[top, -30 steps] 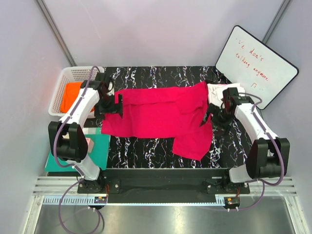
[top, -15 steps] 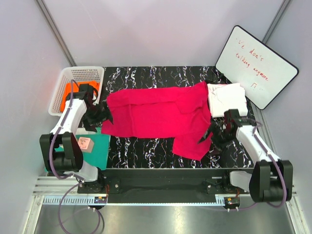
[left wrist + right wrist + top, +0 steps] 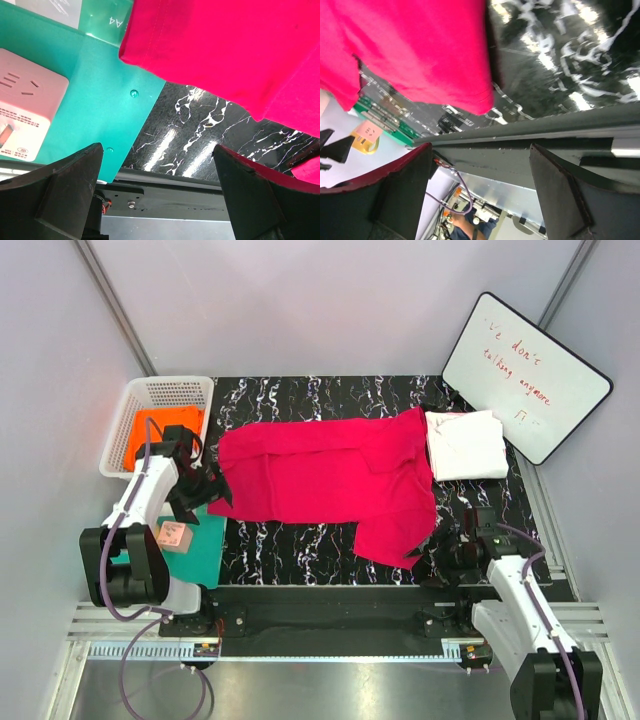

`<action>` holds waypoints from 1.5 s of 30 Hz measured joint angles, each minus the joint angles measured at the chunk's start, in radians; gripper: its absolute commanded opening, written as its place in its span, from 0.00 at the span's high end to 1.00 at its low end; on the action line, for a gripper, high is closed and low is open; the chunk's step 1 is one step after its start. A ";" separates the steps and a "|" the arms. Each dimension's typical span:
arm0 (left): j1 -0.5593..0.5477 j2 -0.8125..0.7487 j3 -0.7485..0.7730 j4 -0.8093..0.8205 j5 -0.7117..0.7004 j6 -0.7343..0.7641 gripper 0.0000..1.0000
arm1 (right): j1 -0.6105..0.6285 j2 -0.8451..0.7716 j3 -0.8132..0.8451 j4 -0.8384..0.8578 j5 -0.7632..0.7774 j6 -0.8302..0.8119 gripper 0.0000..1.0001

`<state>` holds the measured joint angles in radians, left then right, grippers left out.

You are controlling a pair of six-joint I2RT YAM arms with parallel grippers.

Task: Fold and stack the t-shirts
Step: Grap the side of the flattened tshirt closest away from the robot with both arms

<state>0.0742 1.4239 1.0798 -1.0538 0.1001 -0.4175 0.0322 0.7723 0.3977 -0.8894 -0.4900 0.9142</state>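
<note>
The crimson-pink shirt (image 3: 330, 475) lies spread on the table (image 3: 300, 395) — one sleeve toward the near edge. The left gripper (image 3: 157, 150), fingers apart and empty, hovers by its left hem; the right gripper (image 3: 480, 147) — likewise spread — is near that sleeve, apparently clear of it.

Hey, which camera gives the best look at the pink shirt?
The top view. Only there does the whole pink shirt show, lying spread out on the table. The left wrist view catches just a hemmed corner of it. The right wrist view shows only one edge of the cloth.
</note>
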 measured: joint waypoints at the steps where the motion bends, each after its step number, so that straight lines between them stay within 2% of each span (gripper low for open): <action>1: 0.000 0.000 0.000 0.003 -0.003 0.000 0.01 | 0.000 0.003 -0.011 0.009 0.003 0.003 0.21; 3: 0.000 0.001 0.000 0.003 -0.007 0.002 0.01 | 0.000 0.024 -0.033 0.024 0.011 0.009 0.28; 5: 0.000 0.005 0.001 0.003 -0.010 0.003 0.01 | 0.000 0.054 -0.046 0.040 0.018 0.009 0.43; 11: 0.000 0.063 0.038 0.003 -0.029 0.022 0.01 | 0.000 0.151 -0.049 0.119 0.037 0.023 0.39; 17: 0.001 0.102 0.085 0.007 -0.048 0.037 0.01 | 0.000 0.241 0.005 0.168 0.056 0.021 0.41; 18: 0.002 0.107 0.089 0.007 -0.050 0.041 0.01 | 0.000 0.265 0.017 0.177 0.056 0.018 0.50; 20: 0.002 0.120 0.093 0.008 -0.055 0.047 0.01 | 0.000 0.315 0.039 0.202 0.056 0.010 0.59; 21: 0.002 0.126 0.095 0.006 -0.057 0.049 0.01 | 0.000 0.339 0.048 0.213 0.058 0.006 0.69; 24: 0.002 0.155 0.100 0.006 -0.065 0.056 0.01 | 0.000 0.395 0.073 0.232 0.060 -0.013 0.82; 25: 0.002 0.166 0.101 0.006 -0.068 0.059 0.01 | 0.000 0.411 0.079 0.239 0.060 -0.018 0.90; 29: 0.002 0.208 0.105 0.006 -0.074 0.063 0.02 | 0.000 0.440 0.087 0.248 0.060 -0.035 1.00; 31: 0.002 0.230 0.106 0.008 -0.075 0.063 0.07 | 0.000 0.438 0.087 0.249 0.060 -0.038 1.00; 35: 0.002 0.274 0.124 0.012 -0.076 0.069 0.29 | -0.001 0.422 0.087 0.249 0.058 -0.039 1.00; 41: -0.006 0.344 0.164 0.042 -0.097 0.080 0.31 | -0.001 0.405 0.104 0.249 0.053 -0.038 1.00; 45: -0.026 0.370 0.183 0.060 -0.139 0.079 0.61 | -0.001 0.404 0.135 0.248 0.052 -0.037 1.00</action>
<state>0.0479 1.7939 1.2633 -0.9939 -0.0391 -0.3382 0.0315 1.1759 0.5323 -0.6411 -0.4377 0.8768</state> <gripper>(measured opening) 0.578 0.010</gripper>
